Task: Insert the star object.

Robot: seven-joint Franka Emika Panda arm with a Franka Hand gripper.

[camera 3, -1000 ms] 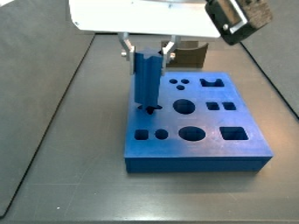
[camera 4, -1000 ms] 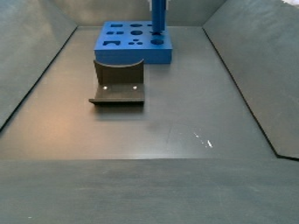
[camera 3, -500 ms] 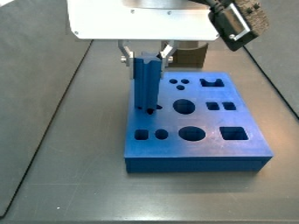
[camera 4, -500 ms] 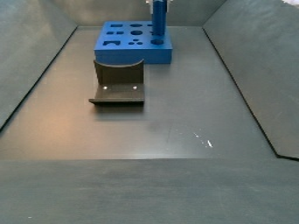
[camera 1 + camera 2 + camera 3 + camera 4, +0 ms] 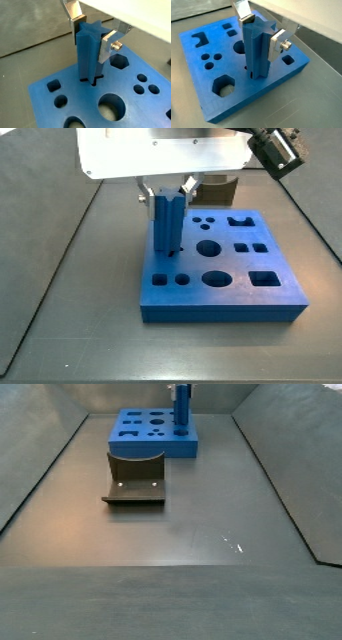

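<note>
1. In a wrist view, the hand (image 5: 93, 36) grips the star object (image 5: 89, 57) upright, its foot resting at a star-shaped hole in the board (image 5: 133, 107), not lined up with it.
2. In a side view, the board (image 5: 254, 293) lies mid-bench. The star is not yet in; next likely calls for a small shift or turn to line it up, pressing straight down, then letting go.

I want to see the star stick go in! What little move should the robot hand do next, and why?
Probably shift or turn the star a little to line it up with the hole, then push straight down. The hand grips the star object upright, its lower end resting on top of the blue board at the star hole, not yet lined up with it.
</note>
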